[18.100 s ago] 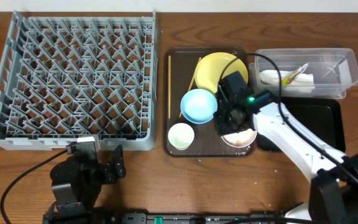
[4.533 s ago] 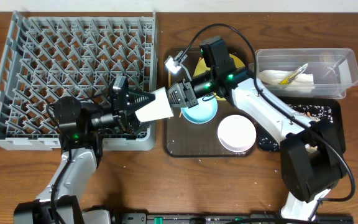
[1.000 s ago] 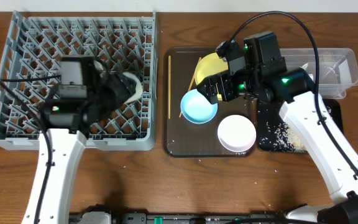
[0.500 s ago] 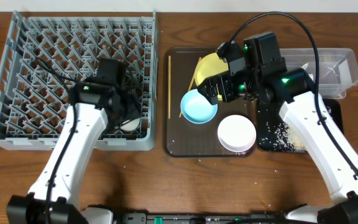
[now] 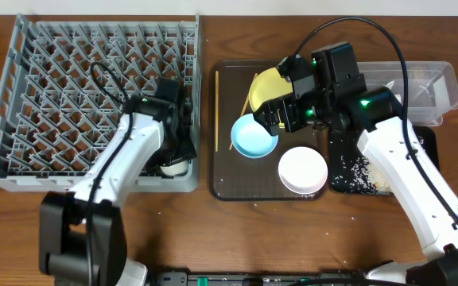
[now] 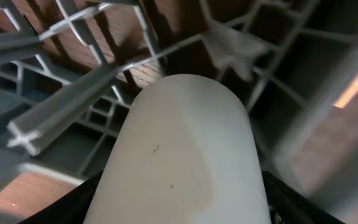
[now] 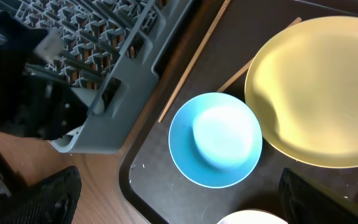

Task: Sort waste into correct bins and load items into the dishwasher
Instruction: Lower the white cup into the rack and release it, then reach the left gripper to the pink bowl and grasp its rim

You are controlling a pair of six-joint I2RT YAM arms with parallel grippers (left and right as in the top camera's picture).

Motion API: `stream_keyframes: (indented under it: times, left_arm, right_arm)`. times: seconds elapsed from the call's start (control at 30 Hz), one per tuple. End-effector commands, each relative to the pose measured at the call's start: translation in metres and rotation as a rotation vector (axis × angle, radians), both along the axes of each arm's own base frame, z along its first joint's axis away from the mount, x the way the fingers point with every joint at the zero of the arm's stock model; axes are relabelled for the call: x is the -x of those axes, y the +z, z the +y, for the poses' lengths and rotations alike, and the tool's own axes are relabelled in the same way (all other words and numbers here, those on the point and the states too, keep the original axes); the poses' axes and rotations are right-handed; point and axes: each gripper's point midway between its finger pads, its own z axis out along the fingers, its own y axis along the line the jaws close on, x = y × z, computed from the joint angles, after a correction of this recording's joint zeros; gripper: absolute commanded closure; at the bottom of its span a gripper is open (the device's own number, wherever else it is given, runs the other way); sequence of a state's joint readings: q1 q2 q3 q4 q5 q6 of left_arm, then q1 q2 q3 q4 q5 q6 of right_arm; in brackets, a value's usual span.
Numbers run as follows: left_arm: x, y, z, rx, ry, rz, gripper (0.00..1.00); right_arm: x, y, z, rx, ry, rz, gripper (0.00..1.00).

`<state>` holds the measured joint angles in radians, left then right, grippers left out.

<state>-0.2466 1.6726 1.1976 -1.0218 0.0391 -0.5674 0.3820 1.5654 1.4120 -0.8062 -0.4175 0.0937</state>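
Over the table, seen from above, the left gripper is down in the near right corner of the grey dish rack, clamped on the small white cup. The right gripper hangs spread and empty above the brown serving tray, by the yellow plate, blue bowl and white bowl. One chopstick lies along that tray's left side. Rice scraps sit in the black tray.

At the left wrist, the cup fills the frame with pegs crowding close. I'd worry it lands on a peg, or tilted, and topples once let go.

At the right wrist, the fingers stand wide apart over the blue bowl.

Underneath is a brown wooden table. Of the room, only a pale strip shows at the far edge.
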Motion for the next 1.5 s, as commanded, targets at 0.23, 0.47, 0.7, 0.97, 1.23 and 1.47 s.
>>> stream_keyframes:
  times: [0.23, 0.47, 0.7, 0.97, 1.23, 1.47]
  left_arm:
    - [-0.004, 0.016, 0.000, -0.007, -0.042, 0.008, 0.23]
    - [-0.014, 0.064, -0.003, 0.011, -0.087, -0.056, 0.15]
    - [-0.004, 0.082, -0.012, 0.070, -0.106, -0.056, 0.16]
    - [0.002, 0.114, -0.028, 0.189, -0.146, -0.167, 0.17]
    - [-0.011, 0.137, -0.079, 0.252, -0.303, -0.337, 0.19]
    - [-0.005, 0.114, -0.134, 0.279, -0.431, -0.307, 0.20]
  right_arm:
    - [0.004, 0.005, 0.000, 0.006, 0.018, -0.020, 0.01]
    - [0.003, 0.005, 0.000, 0.006, 0.017, -0.019, 0.01]
    - [0.000, 0.007, -0.001, -0.002, 0.006, -0.026, 0.01]
    - [-0.015, 0.029, -0.027, -0.057, -0.127, -0.039, 0.01]
    - [-0.007, 0.077, -0.078, -0.020, -0.249, -0.192, 0.01]
    - [0.004, 0.085, -0.130, 0.066, -0.447, -0.197, 0.01]
